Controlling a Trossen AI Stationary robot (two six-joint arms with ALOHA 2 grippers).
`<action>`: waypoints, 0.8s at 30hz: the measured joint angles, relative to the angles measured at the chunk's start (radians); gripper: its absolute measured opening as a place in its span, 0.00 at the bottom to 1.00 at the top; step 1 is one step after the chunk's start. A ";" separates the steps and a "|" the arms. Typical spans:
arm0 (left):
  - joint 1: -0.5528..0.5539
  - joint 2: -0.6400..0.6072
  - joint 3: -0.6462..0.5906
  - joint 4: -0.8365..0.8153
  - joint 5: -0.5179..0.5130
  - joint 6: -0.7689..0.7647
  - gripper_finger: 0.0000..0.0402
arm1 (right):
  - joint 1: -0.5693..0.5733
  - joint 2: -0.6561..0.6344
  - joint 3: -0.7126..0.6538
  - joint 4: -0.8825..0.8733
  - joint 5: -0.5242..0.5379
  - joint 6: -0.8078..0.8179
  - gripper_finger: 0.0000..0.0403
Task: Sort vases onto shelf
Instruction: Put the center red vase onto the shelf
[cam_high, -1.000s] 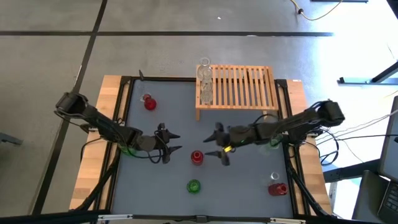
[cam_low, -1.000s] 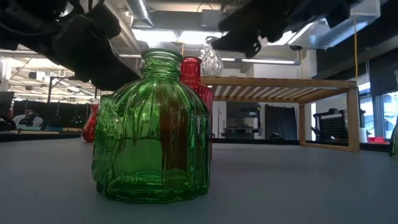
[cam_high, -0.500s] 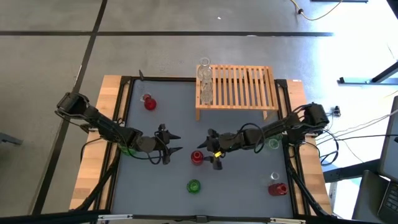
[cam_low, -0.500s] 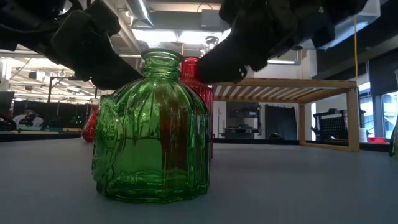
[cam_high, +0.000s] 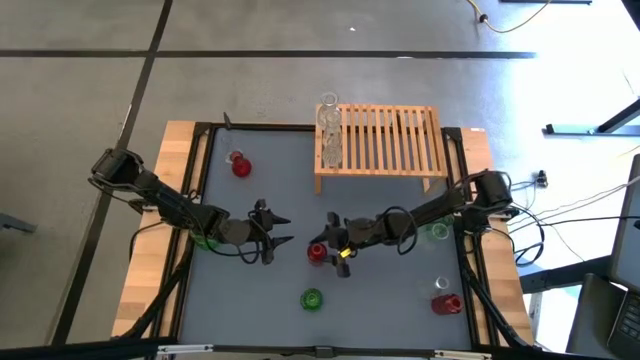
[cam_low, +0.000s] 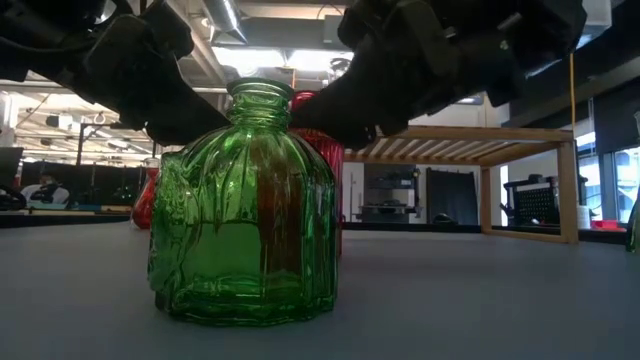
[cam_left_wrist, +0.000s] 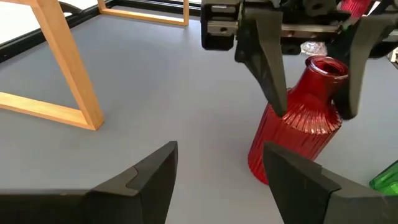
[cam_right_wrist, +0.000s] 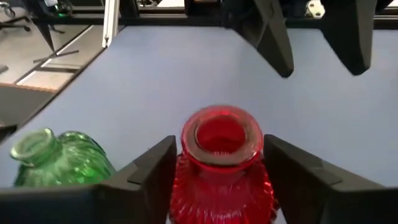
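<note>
Since a second ago the right claw reaches farther across the counter, away from the shelf, and now straddles the neck of the middle red vase, its fingers narrowing either side.

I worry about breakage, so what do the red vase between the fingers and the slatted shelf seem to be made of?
Red vase: apparently glass, glossy and ribbed; it is translucent, with bright glints on the rim. Shelf: pale, unpainted wood with a matte look, judging by its colour and slats.
</note>
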 joint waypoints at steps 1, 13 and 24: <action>0.000 0.000 0.000 0.000 0.000 0.000 0.57 | 0.000 0.006 0.000 0.012 -0.001 0.000 0.51; 0.000 0.000 0.000 -0.006 0.001 -0.001 0.57 | 0.005 -0.009 0.000 0.028 0.006 -0.040 0.21; -0.003 0.000 0.000 -0.007 0.006 -0.025 0.57 | 0.014 -0.249 -0.002 -0.190 0.049 -0.096 0.22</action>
